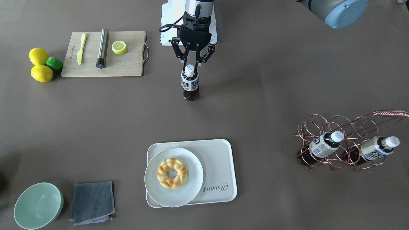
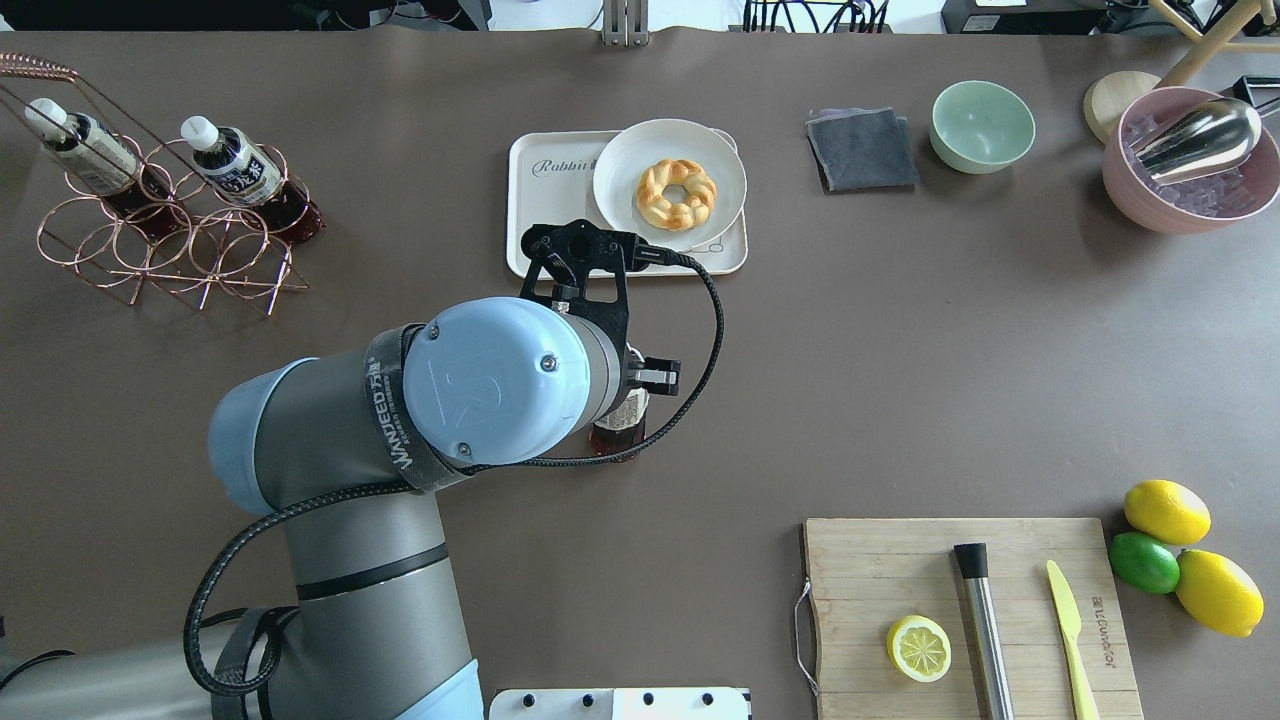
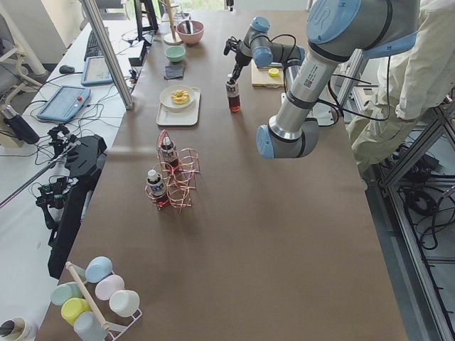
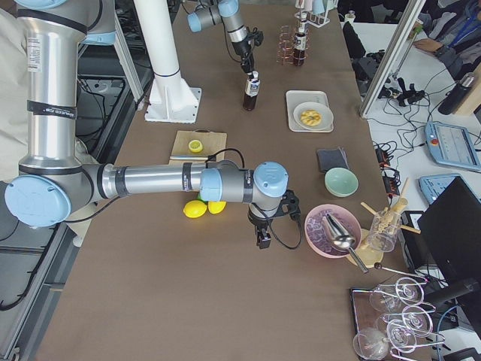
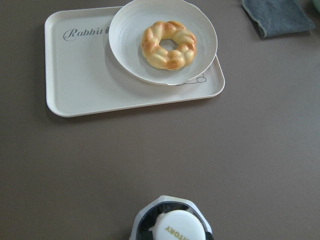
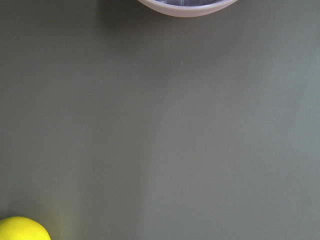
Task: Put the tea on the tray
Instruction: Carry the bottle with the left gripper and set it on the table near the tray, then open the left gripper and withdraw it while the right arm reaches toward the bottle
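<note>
One tea (image 1: 190,83) upright, cap (image 1: 189,68) uppermost

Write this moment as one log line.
left hand: opening around small clear plastic bottle of brown tea | cream rectangular plastic tray: no bottle | right hand: unclear

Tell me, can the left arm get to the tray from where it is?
Probably yes. The left gripper, opening around the tea, faces the tray with only bare table between. The plate with the pastry covers one side, yet the lettered side is bare.
</note>
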Motion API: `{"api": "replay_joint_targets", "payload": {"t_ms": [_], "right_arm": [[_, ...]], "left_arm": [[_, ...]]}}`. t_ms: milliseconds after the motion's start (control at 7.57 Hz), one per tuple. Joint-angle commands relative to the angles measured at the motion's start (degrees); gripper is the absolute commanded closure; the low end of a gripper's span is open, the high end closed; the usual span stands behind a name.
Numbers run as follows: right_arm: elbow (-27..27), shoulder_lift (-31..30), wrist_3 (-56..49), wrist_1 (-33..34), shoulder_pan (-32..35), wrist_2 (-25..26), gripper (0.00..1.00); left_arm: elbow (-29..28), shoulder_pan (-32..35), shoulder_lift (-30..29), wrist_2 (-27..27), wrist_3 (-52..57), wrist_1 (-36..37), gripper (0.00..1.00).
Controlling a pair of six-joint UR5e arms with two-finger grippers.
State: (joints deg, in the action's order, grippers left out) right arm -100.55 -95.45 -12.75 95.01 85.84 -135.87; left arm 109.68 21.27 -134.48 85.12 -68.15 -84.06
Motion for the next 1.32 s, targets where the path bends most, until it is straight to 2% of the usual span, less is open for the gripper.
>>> {"api": "replay_joint_targets", "payload": {"t_ms": [0,132,397,529,661,793,925,1057,1190], "right_arm": [[-0.09,0.09,0.09,0.00,0.03,0.00,0.00],[-0.17,0.17,0.35,0.00,-0.06,0.00,0.00],[-3.49,1.84,4.53,-0.09,0.03,-1.92,0.00],[-7.34,3.32,10.58,0.43,-0.06,-2.20,0.00],[-9.82,5.17,18.03,0.27,-2.59,-2.55,0.00],[-13.32,7.53,27.33,0.18,-6.53,-2.64,0.00],[-17.10,9.91,38.13,0.26,-11.44,-2.03,0.00],[-20.01,13.15,47.81,0.35,-16.79,-1.33,0.00],[-22.47,15.88,55.21,0.35,-23.11,1.90,0.00]], "left_arm": [[-0.35,-0.17,0.00,-0.22,-0.06,-0.49,0.25],[-0.35,-0.17,0.00,-0.22,-0.06,-0.49,0.08],[2.62,0.00,0.00,-0.04,-0.15,0.03,0.04],[5.25,1.39,0.44,0.22,0.12,0.30,0.04],[7.45,4.89,0.88,3.01,0.64,3.95,0.04],[10.35,9.71,3.06,8.86,1.34,7.30,0.04],[13.77,14.37,7.34,14.14,7.18,7.50,0.04],[16.59,19.29,13.39,21.59,13.33,7.42,0.04],[16.88,25.52,17.45,28.19,17.57,7.24,0.04]]}}
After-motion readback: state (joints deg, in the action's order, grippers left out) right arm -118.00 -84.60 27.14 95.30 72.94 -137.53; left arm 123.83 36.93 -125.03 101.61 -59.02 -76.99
